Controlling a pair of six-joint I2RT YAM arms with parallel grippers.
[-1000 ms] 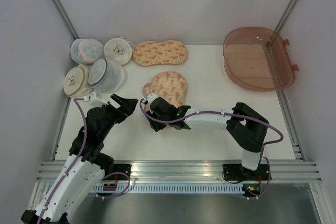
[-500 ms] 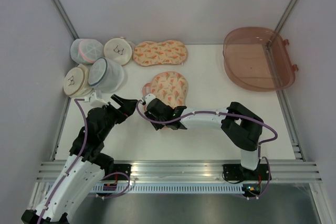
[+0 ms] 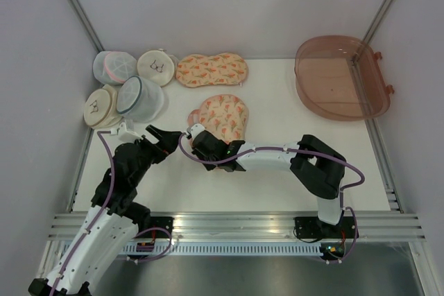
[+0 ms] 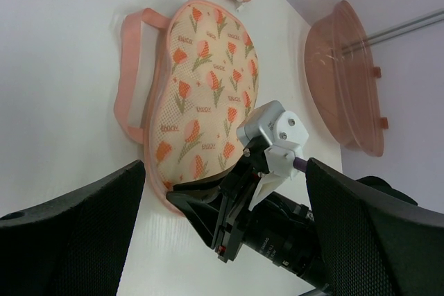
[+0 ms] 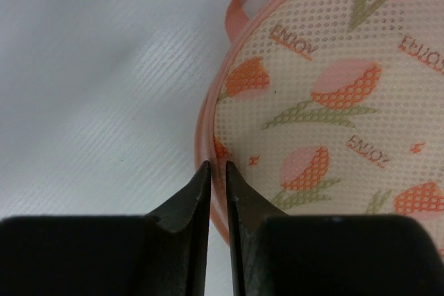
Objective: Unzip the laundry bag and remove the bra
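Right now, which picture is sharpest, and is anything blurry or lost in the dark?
Top view: soft, even light, hardly any shadow. Left wrist view: the left pincer shows soft-edged black fingers up front, while the peach tulip-print mesh laundry bag is crisp. Right wrist view: sharpest, close enough to show the bag's weave, though the right pincer is a featureless dark silhouette.

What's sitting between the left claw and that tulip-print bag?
The right gripper, its tips straddling the laundry bag's pink edge. The left wrist view shows it framed between the left gripper's open fingers; the top view agrees.
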